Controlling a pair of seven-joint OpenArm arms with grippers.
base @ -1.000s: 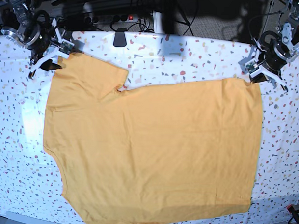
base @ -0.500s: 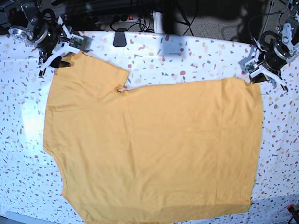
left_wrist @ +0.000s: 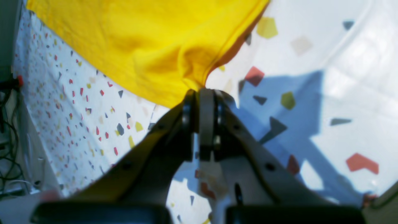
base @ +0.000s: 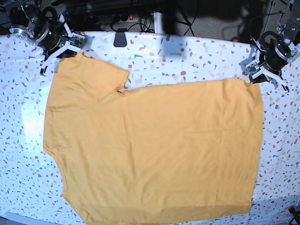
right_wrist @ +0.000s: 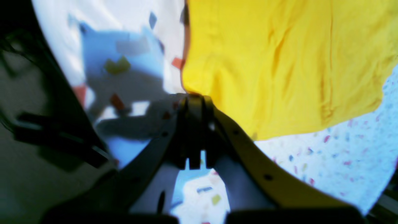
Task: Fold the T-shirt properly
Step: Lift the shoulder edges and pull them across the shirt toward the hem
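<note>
Speckled white table [base: 197,56], dark cables [base: 136,4] behind.

Base view looks straight down; both wrist views, somewhat blurred, sit close behind each hand, sharing the T-shirt [base: 151,152].

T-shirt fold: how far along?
Done: the T-shirt lies spread flat on the table. In hand: the left gripper pinches the far sleeve's corner and the right gripper pinches a far hem corner. Left: no fold made yet.
</note>
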